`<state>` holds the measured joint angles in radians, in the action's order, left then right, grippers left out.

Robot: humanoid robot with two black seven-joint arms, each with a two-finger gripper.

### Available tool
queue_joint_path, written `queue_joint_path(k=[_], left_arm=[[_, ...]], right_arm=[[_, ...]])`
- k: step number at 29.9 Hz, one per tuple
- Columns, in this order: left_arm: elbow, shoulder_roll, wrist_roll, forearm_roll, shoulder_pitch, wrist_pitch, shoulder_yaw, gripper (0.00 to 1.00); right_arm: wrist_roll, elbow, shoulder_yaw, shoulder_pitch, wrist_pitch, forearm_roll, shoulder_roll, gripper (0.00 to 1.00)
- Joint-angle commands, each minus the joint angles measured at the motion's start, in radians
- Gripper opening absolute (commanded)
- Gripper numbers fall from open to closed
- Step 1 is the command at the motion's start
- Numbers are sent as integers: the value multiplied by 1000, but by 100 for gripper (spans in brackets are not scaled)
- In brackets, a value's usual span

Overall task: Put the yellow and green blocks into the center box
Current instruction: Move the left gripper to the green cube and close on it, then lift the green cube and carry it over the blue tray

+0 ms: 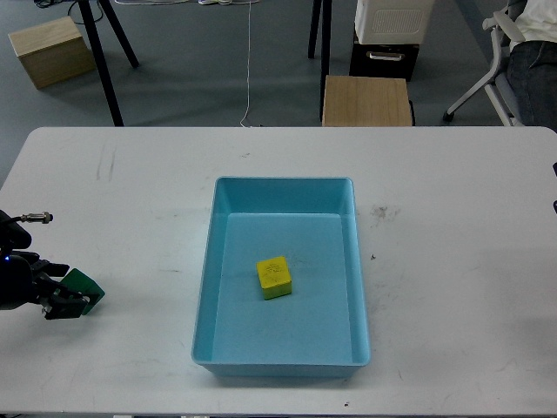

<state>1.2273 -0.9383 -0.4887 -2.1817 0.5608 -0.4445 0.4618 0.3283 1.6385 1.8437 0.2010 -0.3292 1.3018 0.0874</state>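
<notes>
Your left gripper sits at the left edge of the table, its fingers against the green block, still open and not yet closed on it; your right gripper is out of view. The green block lies well left of the center box, and the yellow block already rests inside, near the middle of the floor. Expect the cube to be light, rigid and smooth-faced, so grip two opposite flat faces squarely, not the corners.
</notes>
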Motion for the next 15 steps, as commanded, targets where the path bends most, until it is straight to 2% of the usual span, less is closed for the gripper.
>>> queue_joint_path(k=[1, 6, 10, 15], left_arm=[[-17, 7, 0, 0, -1, 12, -2, 78], [-20, 6, 0, 0, -7, 30, -3, 63], [-25, -2, 0, 0, 2, 38, -61, 42], [-25, -7, 0, 0, 17, 70, -80, 32]], right_arm=[[0, 0, -1, 0, 10, -1, 0, 98], [0, 0, -3, 0, 12, -1, 0, 98], [0, -2, -3, 0, 12, -1, 0, 98], [0, -2, -4, 1, 24, 1, 0, 98]])
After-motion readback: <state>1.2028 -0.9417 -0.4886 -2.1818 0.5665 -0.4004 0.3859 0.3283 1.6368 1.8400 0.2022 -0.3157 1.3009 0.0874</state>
